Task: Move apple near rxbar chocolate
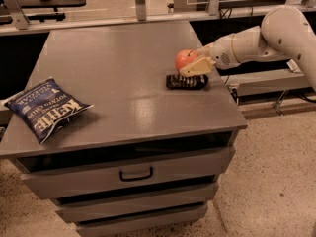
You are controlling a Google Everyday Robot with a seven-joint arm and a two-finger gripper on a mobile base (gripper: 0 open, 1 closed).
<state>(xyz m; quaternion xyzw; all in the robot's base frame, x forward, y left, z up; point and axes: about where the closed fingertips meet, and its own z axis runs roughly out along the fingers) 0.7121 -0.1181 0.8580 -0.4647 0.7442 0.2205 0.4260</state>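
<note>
At the right side of the table (113,58), the pincer (191,63) is letting go of the apple (182,59). One pale finger (197,67) lies across the apple's front right side; the opposite finger is largely hidden behind the fruit. The white arm (247,43) enters from the right edge of the view and reaches leftward over the table's right edge.

Apple: round, red-orange, stem pointing up. It sits directly behind the rxbar chocolate (186,81) in this view, just beside it. Whether the apple rests on the table or is held slightly above it cannot be told.

Rxbar chocolate: flat, dark, rectangular, lying flat on the table near its right edge, long side running left to right. The lower finger of the pincer is just above the bar's rear edge.

Other items: a blue chip bag (44,107) lies flat near the table's front left corner, well apart from the apple and the bar. Below the grey tabletop, a drawer (89,179) with a dark handle (136,174) faces the camera.
</note>
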